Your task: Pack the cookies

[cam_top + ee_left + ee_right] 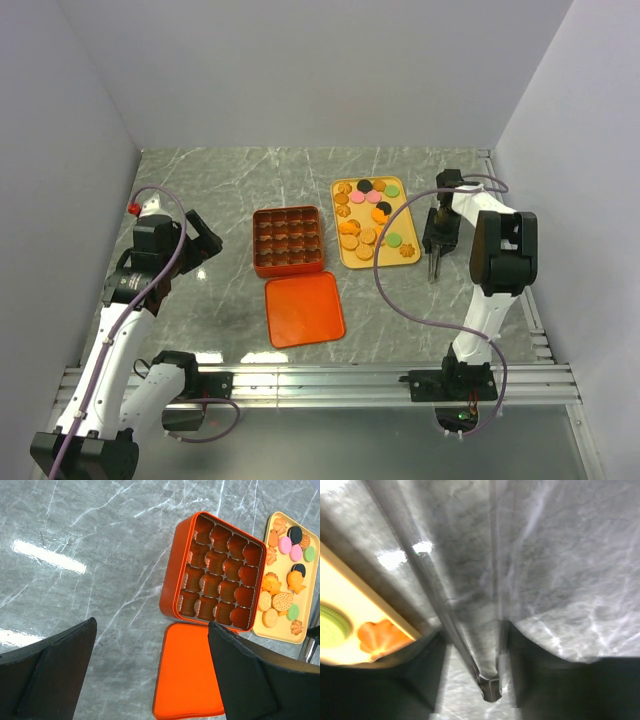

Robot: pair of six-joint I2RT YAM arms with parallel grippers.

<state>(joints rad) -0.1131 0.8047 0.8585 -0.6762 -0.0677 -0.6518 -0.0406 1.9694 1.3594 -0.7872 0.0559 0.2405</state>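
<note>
The cookies (pixel 368 215) lie on a yellow tray (pixel 337 238), mostly orange-tan with some pink, green and black; the left wrist view shows these cookies (pixel 280 600) too. The gridded orange-red box (pixel 288 240) stands open left of the tray, its flat lid (pixel 304 308) in front. My right gripper (pixel 437 248) points down over metal tongs (pixel 433 266) right of the tray. In the right wrist view its fingers (pixel 427 680) flank the tongs (pixel 489 682), still slightly apart from one arm. An orange cookie (pixel 380 635) shows at the left. My left gripper (pixel 205 240) hangs wide open and holds nothing.
White walls close in the marble table on three sides. A metal rail (pixel 330 382) runs along the near edge by the arm bases. In the left wrist view the box (pixel 220 575) and lid (pixel 187 675) lie ahead of my open left gripper (pixel 152 630).
</note>
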